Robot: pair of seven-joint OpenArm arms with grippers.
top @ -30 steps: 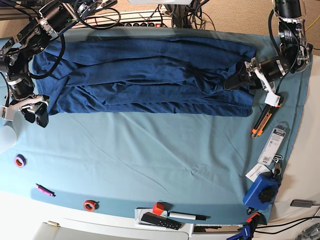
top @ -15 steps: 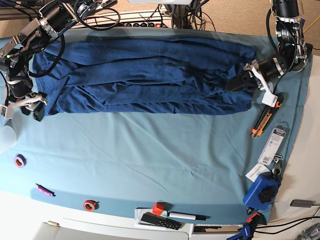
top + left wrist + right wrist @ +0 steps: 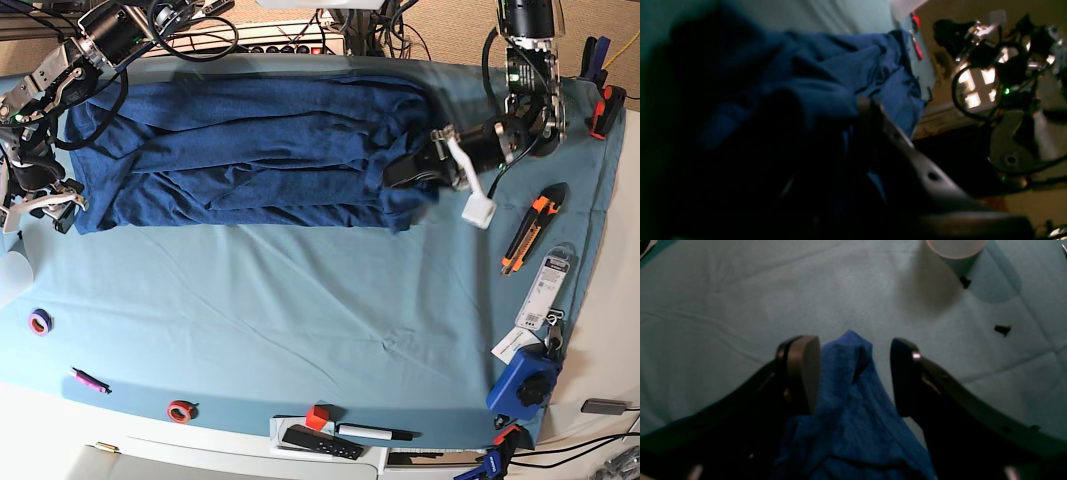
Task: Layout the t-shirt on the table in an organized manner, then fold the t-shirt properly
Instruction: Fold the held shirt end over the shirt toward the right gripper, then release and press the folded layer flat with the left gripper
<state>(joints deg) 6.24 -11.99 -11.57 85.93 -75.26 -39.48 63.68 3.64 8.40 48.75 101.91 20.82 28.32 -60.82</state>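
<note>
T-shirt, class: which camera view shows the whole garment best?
The base view: the t-shirt lies bunched lengthwise across the table. The left wrist view shows only dark folds; the right wrist view, just one corner between open end effector fingers.

Base view: bright, even overhead light; sharp, with the desk (image 3: 300, 300) edges bowed by the wide lens.
Shadows: soft and short.
Left wrist view: very dim and murky; t-shirt (image 3: 826, 76) folds blurred, glare from bright windows at right.
Right wrist view: dim, soft-focused, corners darkened.
</note>
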